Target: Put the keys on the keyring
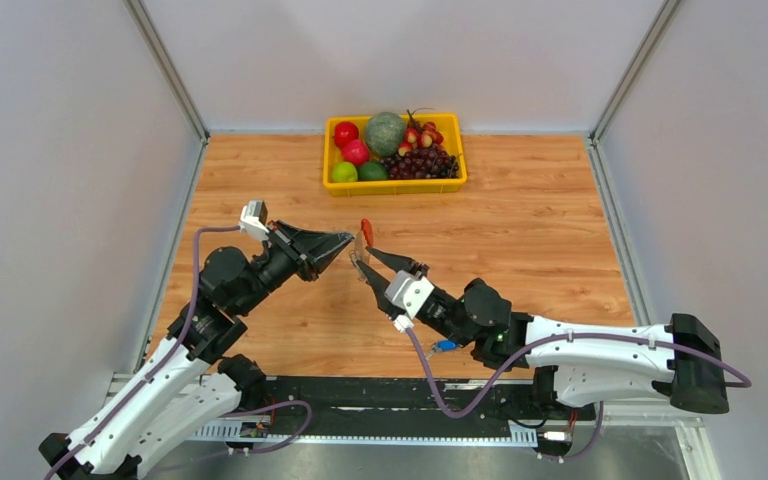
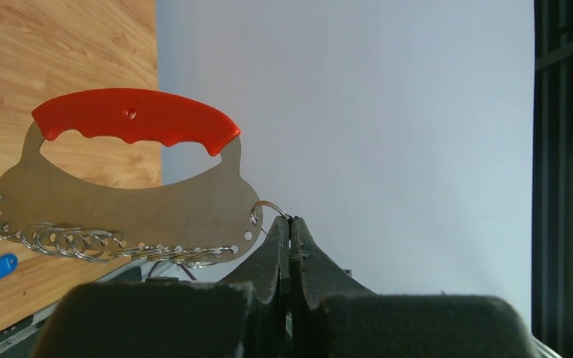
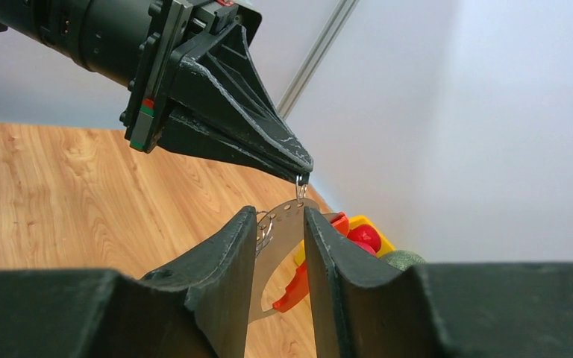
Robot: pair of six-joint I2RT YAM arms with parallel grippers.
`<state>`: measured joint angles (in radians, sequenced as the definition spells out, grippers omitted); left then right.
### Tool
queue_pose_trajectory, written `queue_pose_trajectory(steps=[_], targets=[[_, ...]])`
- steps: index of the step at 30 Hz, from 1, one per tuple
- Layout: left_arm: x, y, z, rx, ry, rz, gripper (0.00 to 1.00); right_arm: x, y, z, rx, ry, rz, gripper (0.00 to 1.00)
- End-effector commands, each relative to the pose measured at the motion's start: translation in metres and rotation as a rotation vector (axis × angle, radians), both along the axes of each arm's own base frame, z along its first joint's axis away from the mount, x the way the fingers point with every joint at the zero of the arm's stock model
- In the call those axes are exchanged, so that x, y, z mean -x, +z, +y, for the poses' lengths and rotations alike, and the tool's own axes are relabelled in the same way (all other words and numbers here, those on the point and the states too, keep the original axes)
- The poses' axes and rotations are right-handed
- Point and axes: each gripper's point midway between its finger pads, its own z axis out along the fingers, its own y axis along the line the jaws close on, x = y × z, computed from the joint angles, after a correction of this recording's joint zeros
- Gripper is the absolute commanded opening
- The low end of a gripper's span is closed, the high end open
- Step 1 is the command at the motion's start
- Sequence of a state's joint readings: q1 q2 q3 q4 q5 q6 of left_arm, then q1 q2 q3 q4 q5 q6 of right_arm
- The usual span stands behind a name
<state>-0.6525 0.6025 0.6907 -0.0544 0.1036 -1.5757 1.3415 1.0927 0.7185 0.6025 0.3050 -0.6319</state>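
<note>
Grey walls close in the wooden worktop [image 1: 540, 250] on three sides, and both of your arms reach in from the near edge toward its middle.

On the left, your left end effector [image 1: 348, 240] is raised off the wood, pointing right. Its jaws are pressed together, and their tips pinch the keyring [image 2: 270, 202] – a thin silver ring that passes through a hole at the corner of a metal plate [image 2: 134, 205]. The left wrist view shows that plate standing on edge in the air. It has a red handle [image 2: 134, 115] along its top and a row of spare rings [image 2: 74, 242] threaded through holes along its lower edge.

The plate stands directly between the two end effectors. From the right wrist view, your right end effector [image 3: 280, 216] has one finger on each side of the plate but does not grip it yet, with the left tips just above and beyond.

At the far edge, behind the plate, sits a yellow basket [image 1: 397, 186] of fruit [image 1: 420, 163], well apart from both arms.

Further right and nearer to you, the blue key [image 1: 445, 346] lies flat on the worktop – just beside the right arm's wrist joints and its purple cable [image 1: 460, 400], with the arm body crowding it from the far side. It is well apart from the keyring and touches neither end effector.
</note>
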Motion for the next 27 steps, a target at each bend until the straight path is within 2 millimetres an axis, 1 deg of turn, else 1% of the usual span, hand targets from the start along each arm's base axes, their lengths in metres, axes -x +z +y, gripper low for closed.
queue_pose_trajectory(steps=[1, 6, 7, 9, 17, 23, 27], targets=[[0.011, 0.031, 0.004, 0.098, -0.025, -0.046, 0.0, 0.001, 0.024, -0.001, -0.06, -0.01, -0.053, 0.34], [0.015, 0.035, 0.004, 0.112, -0.045, -0.044, 0.0, -0.002, 0.025, 0.001, -0.058, -0.025, -0.073, 0.31], [0.015, 0.03, 0.003, 0.101, -0.048, -0.024, 0.0, -0.002, 0.026, 0.001, -0.062, -0.029, -0.078, 0.3], [0.017, 0.029, 0.003, 0.096, -0.057, -0.016, 0.0, -0.004, 0.028, 0.002, -0.064, -0.036, -0.087, 0.3], [0.024, 0.033, 0.005, 0.103, -0.074, -0.025, 0.0, -0.005, 0.033, 0.005, -0.074, -0.042, -0.105, 0.29], [0.028, 0.033, 0.0, 0.115, -0.113, -0.033, 0.0, -0.007, 0.032, 0.008, -0.07, -0.05, -0.119, 0.28], [0.03, 0.032, -0.001, 0.12, -0.123, -0.037, 0.0, -0.007, 0.036, 0.01, -0.074, -0.051, -0.125, 0.27]])
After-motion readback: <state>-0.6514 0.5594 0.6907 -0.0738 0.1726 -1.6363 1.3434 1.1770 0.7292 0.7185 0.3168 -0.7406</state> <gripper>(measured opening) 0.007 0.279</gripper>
